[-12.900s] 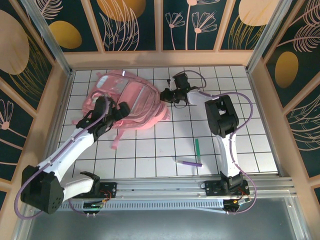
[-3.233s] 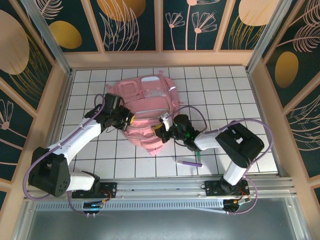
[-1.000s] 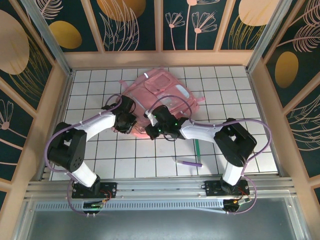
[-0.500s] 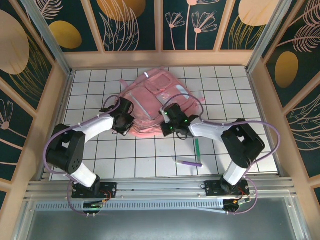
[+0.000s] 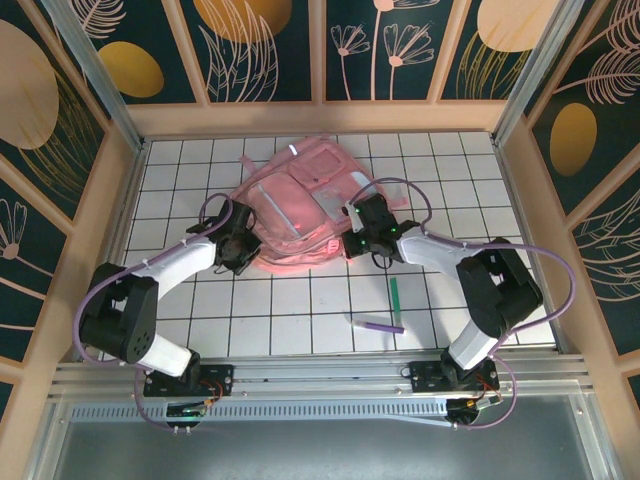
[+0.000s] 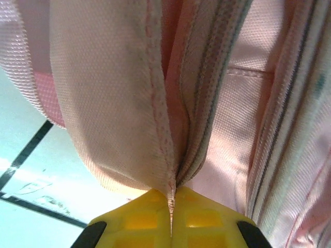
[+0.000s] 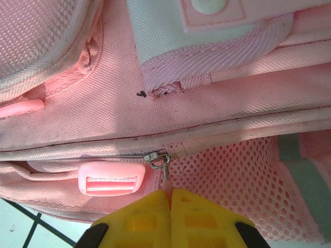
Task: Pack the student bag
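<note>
The student bag (image 5: 295,200), a large pink backpack with grey strips, lies on the white gridded table at the back centre. My left gripper (image 5: 240,252) is at the bag's near left edge. In the left wrist view its yellow fingers (image 6: 139,222) are shut on a stitched fold of the bag's fabric (image 6: 129,103). My right gripper (image 5: 362,238) is at the bag's near right edge. In the right wrist view it is shut (image 7: 169,199) on the pink zipper pull just below the metal slider (image 7: 158,158), beside a pink buckle (image 7: 111,178) and mesh pocket (image 7: 227,170).
A green pen (image 5: 394,293) and a purple pen (image 5: 376,325) lie on the table in front of the bag, near the right arm. Wooden walls (image 5: 320,115) ring the table on three sides. The metal rail (image 5: 320,370) with the arm bases runs along the near edge.
My right gripper has travelled rightward along the bag's near edge with the zipper pull. The bag has shifted and turned a little. My left gripper came down and shut on the fabric.
</note>
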